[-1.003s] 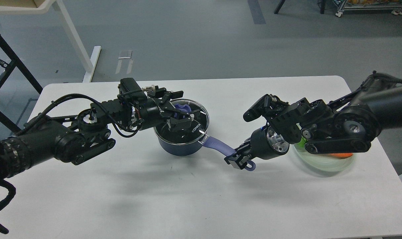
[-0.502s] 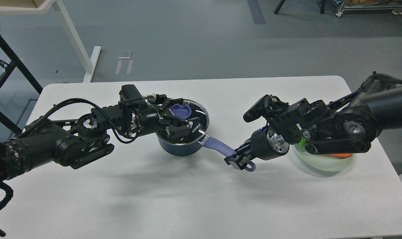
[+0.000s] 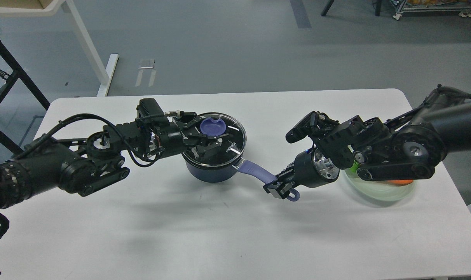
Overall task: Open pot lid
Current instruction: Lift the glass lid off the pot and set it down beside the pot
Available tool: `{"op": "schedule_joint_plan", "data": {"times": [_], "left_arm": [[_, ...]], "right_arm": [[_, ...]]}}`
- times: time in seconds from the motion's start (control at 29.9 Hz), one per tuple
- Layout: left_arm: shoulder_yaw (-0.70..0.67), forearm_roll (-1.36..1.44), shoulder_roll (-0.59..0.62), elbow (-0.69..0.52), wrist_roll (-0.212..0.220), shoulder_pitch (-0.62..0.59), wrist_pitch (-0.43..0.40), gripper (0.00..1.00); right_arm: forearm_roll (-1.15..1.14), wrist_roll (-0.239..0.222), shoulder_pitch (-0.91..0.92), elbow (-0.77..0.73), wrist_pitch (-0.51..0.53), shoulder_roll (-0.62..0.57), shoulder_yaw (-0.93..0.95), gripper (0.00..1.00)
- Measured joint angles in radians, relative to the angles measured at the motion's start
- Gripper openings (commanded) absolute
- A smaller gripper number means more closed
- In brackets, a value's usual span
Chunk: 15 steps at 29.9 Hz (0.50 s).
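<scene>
A dark blue pot stands on the white table, left of centre. Its glass lid with a purple knob sits on it. My left gripper is over the lid's left part, closing, with one finger above the knob and one below it, just left of the knob. I cannot tell whether the fingers touch it. My right gripper is shut on the end of the pot's purple handle, low on the table.
A clear greenish bowl with a green and an orange item stands at the right, mostly hidden behind my right arm. The table's far edge runs just behind the pot.
My left gripper has begun to close, uncovering the purple knob. The right gripper and the pot handle have not moved.
</scene>
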Motion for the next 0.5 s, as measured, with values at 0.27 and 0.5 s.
{"op": "schedule_joint_plan", "data": {"times": [0.27,0.5], "left_arm": [[-0.007,-0.057,0.161,-0.057,0.001,-0.032,0.003,0.34],[0.008,-0.174,0.386,-0.036,0.001,0.056,0.019,0.34]], "right_arm": [[0.003,0.0,0.002,0.001,0.0,-0.009,0.0,0.23],[0.008,0.0,0.011,0.006,0.0,-0.032,-0.003,0.23]]}}
